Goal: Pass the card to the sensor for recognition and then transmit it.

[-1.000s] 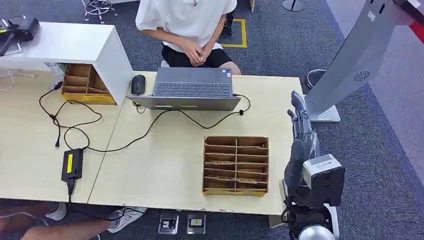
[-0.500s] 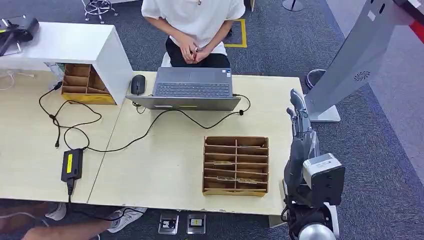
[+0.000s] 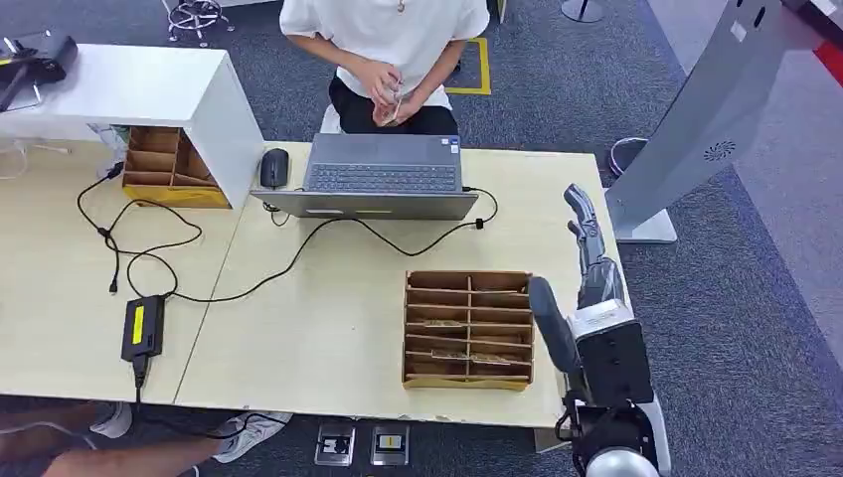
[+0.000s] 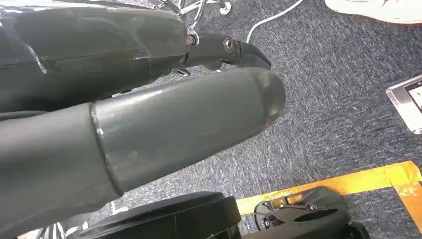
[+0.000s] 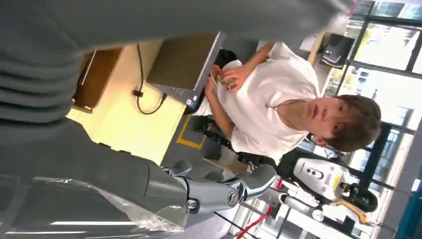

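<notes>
Showing: a pale wooden worktop (image 3: 328,328) seen from above, with a seated person (image 3: 383,45) in a white shirt behind its far edge.
Right hand: the right hand (image 3: 587,238) is raised over the right edge of the worktop, fingers (image 3: 580,207) stretched out straight and apart, nothing held.
Left hand: the left hand (image 4: 149,114) is seen close up over dark carpet; a thick grey thumb and darker fingers (image 4: 234,50) are extended with nothing between them.
Card: a small card (image 3: 394,101) appears to be held in the person's hands, beyond the far edge of the worktop; its detail is too small to read.
Sensor: a tall grey slanted stand (image 3: 706,109) is placed on the floor just past the far right corner of the worktop.
Card box: a brown divided box (image 3: 468,329) is set near the front edge, just beside the right arm.
Laptop: an open laptop (image 3: 383,176) is set at the far edge, a mouse (image 3: 274,166) beside it.
Cable: a black cable (image 3: 239,268) is run across the worktop to a power brick (image 3: 143,326).
</notes>
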Robot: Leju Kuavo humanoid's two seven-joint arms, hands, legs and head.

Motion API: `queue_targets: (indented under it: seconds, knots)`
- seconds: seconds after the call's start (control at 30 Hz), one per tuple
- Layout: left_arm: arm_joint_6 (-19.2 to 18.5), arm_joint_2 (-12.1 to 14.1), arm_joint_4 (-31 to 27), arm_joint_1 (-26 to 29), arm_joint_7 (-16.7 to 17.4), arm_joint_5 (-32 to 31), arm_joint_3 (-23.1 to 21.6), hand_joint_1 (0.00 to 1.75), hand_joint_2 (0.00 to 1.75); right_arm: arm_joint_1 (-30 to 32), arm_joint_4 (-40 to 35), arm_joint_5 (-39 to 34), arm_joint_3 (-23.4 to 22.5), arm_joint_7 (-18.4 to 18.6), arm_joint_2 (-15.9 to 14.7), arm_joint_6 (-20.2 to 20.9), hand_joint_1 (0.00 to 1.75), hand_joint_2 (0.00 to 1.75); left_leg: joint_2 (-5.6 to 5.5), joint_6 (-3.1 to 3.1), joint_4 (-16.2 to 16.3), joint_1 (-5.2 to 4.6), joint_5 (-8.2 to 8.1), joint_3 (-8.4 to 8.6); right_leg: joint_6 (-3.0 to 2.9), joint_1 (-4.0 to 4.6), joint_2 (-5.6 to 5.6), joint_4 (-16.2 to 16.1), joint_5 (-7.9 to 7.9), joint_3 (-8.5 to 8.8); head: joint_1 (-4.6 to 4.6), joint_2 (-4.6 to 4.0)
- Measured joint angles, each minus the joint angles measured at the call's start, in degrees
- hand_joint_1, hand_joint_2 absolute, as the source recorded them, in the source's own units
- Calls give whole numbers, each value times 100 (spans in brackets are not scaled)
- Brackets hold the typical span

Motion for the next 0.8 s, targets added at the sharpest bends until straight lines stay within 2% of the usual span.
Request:
queue_targets:
  seconds: [0.27,0.5,0.57,0.67,0.73,0.8]
  knots:
    - [-13,0,0,-1,-2,2,0,0,0,73,120,125,66,155,-9,122,0,175,0,-1,-1,1,0,0,-3,1,0,0,-2,0,0,-2]
    - [-13,0,0,-2,-18,-5,0,0,0,98,479,632,227,431,-9,249,0,175,0,-3,-2,3,-2,0,-6,3,-1,1,-4,0,0,-2]
    - [-13,0,0,-3,-17,-22,0,0,0,97,586,954,278,588,-7,249,0,175,0,-3,-2,4,-2,0,-6,4,-1,1,-4,0,0,0]
    - [-13,-2,0,-5,-17,-74,-2,0,0,95,756,2003,406,1057,-7,306,0,175,0,-6,-2,7,-4,0,-8,7,-1,1,-5,0,0,0]
    - [-13,-2,0,-5,-17,-90,-2,0,0,93,868,2378,476,1204,-7,330,0,175,-1,-7,-2,8,-4,0,-12,9,-1,1,-8,0,2,-2]
    - [-13,-2,0,-6,-17,-90,-2,0,0,93,951,2446,536,1244,-7,354,0,175,-1,-7,-2,8,-4,-1,-13,9,-1,1,-8,0,2,-2]
